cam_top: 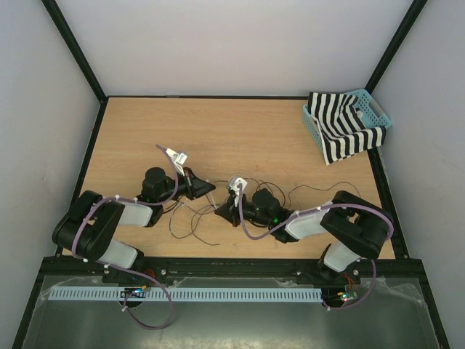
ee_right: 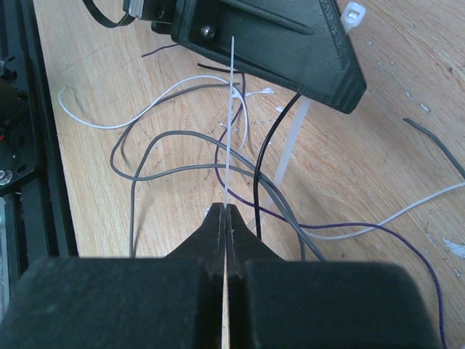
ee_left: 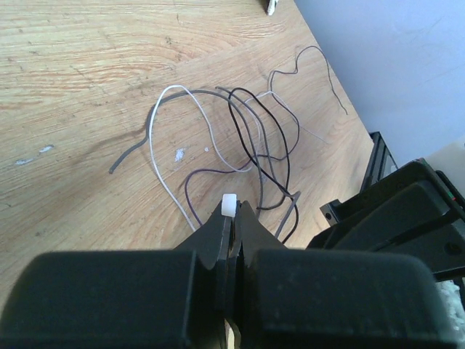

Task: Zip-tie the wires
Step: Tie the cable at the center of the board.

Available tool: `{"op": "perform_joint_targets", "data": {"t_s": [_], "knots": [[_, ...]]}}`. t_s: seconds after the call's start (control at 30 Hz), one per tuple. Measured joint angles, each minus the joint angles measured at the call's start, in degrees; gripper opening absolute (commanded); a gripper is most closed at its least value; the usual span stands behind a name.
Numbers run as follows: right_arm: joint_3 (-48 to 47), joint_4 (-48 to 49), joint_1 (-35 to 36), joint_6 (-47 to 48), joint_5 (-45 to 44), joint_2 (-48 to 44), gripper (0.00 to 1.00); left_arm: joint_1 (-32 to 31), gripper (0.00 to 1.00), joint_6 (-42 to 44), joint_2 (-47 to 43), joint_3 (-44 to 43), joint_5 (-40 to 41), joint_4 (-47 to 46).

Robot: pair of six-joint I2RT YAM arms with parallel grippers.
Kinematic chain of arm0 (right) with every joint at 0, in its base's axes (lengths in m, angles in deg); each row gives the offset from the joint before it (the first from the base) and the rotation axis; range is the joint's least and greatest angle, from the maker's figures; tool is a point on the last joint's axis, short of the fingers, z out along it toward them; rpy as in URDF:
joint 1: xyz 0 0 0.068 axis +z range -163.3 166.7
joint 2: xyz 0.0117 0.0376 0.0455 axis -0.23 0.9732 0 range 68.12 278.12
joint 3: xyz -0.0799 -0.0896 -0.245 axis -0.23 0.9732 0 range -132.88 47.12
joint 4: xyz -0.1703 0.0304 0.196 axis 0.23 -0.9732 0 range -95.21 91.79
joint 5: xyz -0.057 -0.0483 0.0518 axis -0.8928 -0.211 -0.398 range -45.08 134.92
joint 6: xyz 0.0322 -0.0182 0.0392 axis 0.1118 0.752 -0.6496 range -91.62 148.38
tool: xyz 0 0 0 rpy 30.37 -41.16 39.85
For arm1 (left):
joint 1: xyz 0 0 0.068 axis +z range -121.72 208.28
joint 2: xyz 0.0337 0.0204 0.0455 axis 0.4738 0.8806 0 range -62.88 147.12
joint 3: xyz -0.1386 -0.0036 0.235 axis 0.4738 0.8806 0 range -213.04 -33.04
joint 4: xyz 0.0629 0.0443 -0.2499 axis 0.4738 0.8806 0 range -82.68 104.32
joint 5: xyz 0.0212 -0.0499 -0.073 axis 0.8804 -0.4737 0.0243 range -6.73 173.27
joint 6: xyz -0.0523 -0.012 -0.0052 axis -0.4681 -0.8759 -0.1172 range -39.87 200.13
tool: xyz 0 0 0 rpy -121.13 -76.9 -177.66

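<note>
Left gripper (ee_left: 232,218) is clamped tight on the zip tie (ee_left: 229,205), with the little white head poking out just past its tips. Right gripper (ee_right: 225,214) is pinched shut too, on the thin tail of that same tie, which runs straight across the gap to the left gripper. So both ends are held, 1 in each gripper, low over the table (cam_top: 240,131).

The wires (ee_left: 256,149) lie loose on the wood underneath and just beyond. They are black, grey, white and 1 purplish, looping over each other and not gathered. My read: this is the looping stage, with the tie held out and the bundle not yet cinched. The next move is getting the tail around the strands and into the head slot, and that needs fine alignment with such a narrow strip.

Now the catch. From the right wrist the tail shows edge-on, a mere line, so I cannot tell whether any strands pass inside the tie or only beneath it. A 2nd pale strip (ee_right: 290,149) among the wires is unclear; it could be the tie's body or something else. From above, the tie shows as a pale strip between the grippers.
</note>
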Motion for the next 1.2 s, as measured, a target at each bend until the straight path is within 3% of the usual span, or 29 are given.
{"op": "perform_joint_targets", "data": {"t_s": [0.33,0.77,1.2], "knots": [[0.8,3.8,-0.5,-2.8,2.7,0.0,0.00,-1.7,0.00,5.4,-0.4,1.0,2.4,-0.8],[0.9,4.1,-1.8,-4.4,6.6,0.0,0.00,-5.4,0.00,16.4,-8.7,5.4,6.5,-4.1],[3.8,8.0,-1.9,-4.9,9.5,0.3,0.00,-9.7,0.00,29.9,-10.5,8.5,8.5,-6.2]]}}
